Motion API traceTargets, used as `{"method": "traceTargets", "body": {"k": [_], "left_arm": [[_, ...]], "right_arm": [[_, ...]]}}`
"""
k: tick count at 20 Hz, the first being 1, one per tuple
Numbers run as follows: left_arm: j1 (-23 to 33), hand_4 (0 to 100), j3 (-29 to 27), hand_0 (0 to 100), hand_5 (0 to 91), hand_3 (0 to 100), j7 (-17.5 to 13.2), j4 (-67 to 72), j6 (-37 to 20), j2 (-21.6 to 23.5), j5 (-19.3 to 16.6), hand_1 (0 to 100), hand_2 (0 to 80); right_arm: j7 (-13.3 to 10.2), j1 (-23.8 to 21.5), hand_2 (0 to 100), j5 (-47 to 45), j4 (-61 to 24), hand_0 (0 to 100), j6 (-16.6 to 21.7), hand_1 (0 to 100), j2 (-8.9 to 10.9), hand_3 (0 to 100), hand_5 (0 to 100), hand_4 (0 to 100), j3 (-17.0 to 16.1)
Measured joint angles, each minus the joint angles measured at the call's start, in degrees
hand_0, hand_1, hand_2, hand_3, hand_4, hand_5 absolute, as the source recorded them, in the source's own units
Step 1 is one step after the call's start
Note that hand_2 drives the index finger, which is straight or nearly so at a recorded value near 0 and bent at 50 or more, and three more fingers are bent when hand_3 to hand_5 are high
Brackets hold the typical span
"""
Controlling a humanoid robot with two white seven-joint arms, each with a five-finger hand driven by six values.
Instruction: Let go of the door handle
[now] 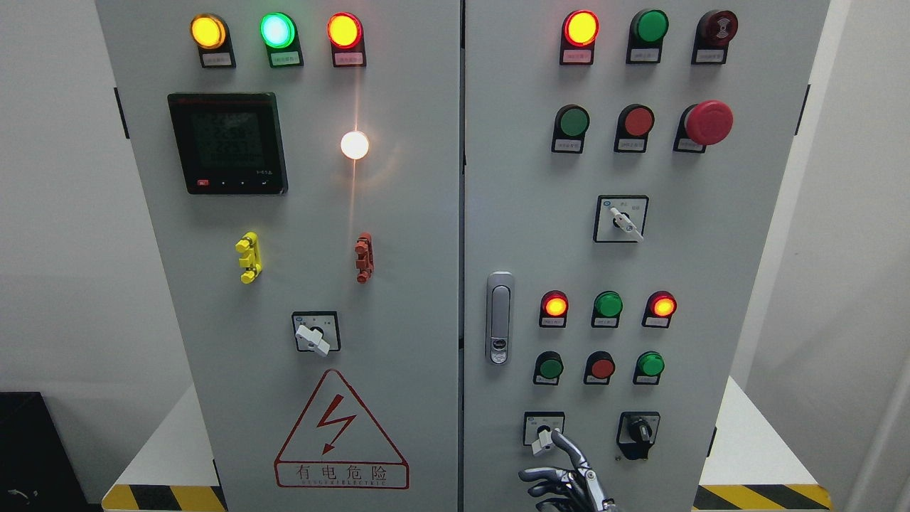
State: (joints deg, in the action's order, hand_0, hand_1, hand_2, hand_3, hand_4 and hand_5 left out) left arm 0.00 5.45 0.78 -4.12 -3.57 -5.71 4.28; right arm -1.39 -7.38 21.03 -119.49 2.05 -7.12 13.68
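The silver door handle point(500, 318) stands upright on the left edge of the right cabinet door point(711, 256), flush in its recess. My right hand point(561, 476) rises from the bottom edge, well below the handle and apart from it. Its fingers point(569, 446) are loosely spread and grasp nothing; the longest one points up to the white knob of a small rotary switch point(544, 437). Whether it touches the knob I cannot tell. Both cabinet doors look closed. My left arm does not show.
The grey cabinet carries lit lamps, push buttons, a red emergency stop point(708, 122), a meter display point(227, 142), more rotary switches point(638, 431) and a red lightning warning sign point(341, 434). Hazard-striped plinths point(761, 496) flank its base.
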Motion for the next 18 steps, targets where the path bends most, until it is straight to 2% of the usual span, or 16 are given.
{"method": "traceTargets", "body": {"k": [1, 4, 6, 9, 18], "left_arm": [[0.0, 0, 0.0, 12, 0.0, 0, 0.0, 0.0, 0.0, 0.0, 0.0, 56, 0.0], [0.0, 0, 0.0, 12, 0.0, 0, 0.0, 0.0, 0.0, 0.0, 0.0, 56, 0.0], [0.0, 0, 0.0, 12, 0.0, 0, 0.0, 0.0, 0.0, 0.0, 0.0, 56, 0.0], [0.0, 0, 0.0, 12, 0.0, 0, 0.0, 0.0, 0.0, 0.0, 0.0, 56, 0.0], [0.0, 0, 0.0, 12, 0.0, 0, 0.0, 0.0, 0.0, 0.0, 0.0, 56, 0.0]], "right_arm": [[-0.6, 0.0, 2, 2.7, 0.0, 38, 0.0, 35, 0.00, 100, 100, 100, 0.0], [-3.1, 1.0, 14, 10.6, 0.4, 35, 0.0, 34, -0.02, 100, 100, 100, 0.0], [-5.4, 2.7, 18, 15.8, 1.0, 35, 0.1, 33, -0.06, 100, 100, 100, 0.1], [-7.1, 5.3, 19, 25.0, 2.2, 35, 0.1, 33, -0.11, 100, 100, 100, 0.3], [-8.0, 11.1, 16, 45.7, 6.7, 35, -0.1, 31, -0.28, 100, 100, 100, 0.9]]}}
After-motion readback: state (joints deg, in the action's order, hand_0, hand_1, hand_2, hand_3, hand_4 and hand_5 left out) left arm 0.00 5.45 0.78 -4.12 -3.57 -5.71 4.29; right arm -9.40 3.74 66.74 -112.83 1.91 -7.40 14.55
